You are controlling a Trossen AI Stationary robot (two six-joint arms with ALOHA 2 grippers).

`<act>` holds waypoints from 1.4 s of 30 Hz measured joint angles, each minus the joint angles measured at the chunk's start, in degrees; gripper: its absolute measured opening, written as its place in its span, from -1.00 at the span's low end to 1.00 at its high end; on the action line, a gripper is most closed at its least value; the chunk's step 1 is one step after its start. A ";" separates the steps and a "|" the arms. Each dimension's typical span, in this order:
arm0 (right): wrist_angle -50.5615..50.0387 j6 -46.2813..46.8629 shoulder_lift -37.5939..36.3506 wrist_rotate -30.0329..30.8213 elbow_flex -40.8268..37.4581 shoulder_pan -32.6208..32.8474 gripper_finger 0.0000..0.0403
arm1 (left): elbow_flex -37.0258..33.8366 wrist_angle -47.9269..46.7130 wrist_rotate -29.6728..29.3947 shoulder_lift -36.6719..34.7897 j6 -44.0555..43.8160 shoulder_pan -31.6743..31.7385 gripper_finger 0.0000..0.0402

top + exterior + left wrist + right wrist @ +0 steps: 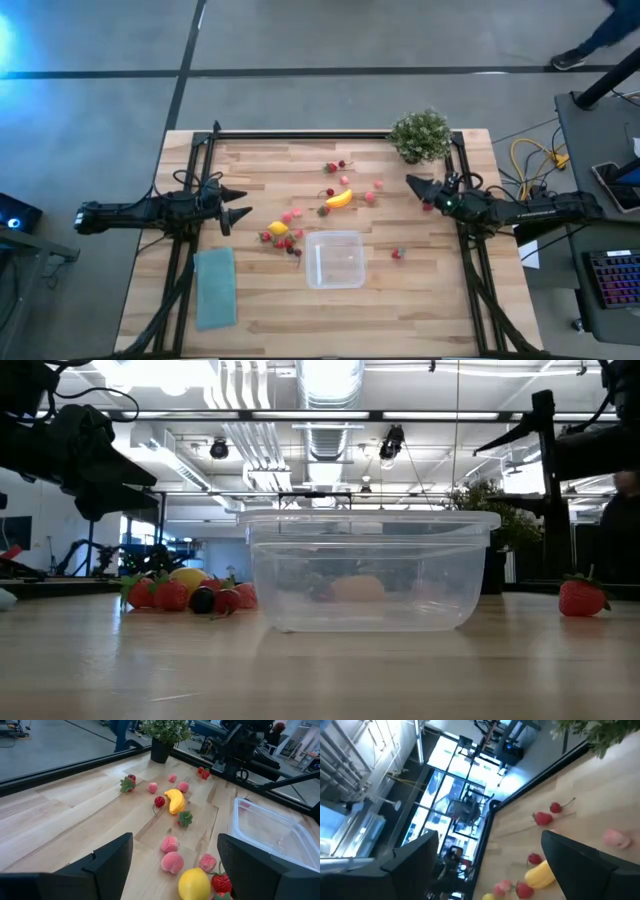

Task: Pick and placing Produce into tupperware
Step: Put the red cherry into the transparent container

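Note:
The produce lies scattered on the wooden table: a lemon (278,228) with red and pink berries at centre left, a banana-like piece (340,198), cherries (335,166) farther back, and one strawberry (397,254) right of the tupperware. The clear tupperware (335,258) stands on its base near the table's middle, and nothing shows in it. My left gripper (236,203) hovers open at the left, pointing at the lemon cluster (194,884). My right gripper (420,192) hovers open at the right, near the plant, rolled to one side, with nothing between its fingers (580,860).
A green potted plant (421,135) stands at the far right corner, close to my right gripper. A flat teal cloth (215,287) lies at the near left. A black frame rail (330,133) runs along the table's far edge and sides.

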 joint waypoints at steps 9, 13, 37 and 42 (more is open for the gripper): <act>33.45 -21.96 4.12 -2.88 5.80 0.00 0.67 | 0.00 0.02 -0.07 0.01 18.84 0.01 0.38; 19.72 -29.32 8.80 -4.28 18.15 0.00 0.64 | 0.00 0.04 -0.09 0.01 21.12 0.02 0.38; -75.47 -10.86 28.00 4.74 65.81 -1.70 0.26 | -0.19 32.51 -17.69 1.26 -28.22 0.02 0.38; -88.44 2.16 30.05 0.84 66.27 -1.80 -0.04 | 0.00 32.95 -17.66 2.27 -19.89 0.02 0.38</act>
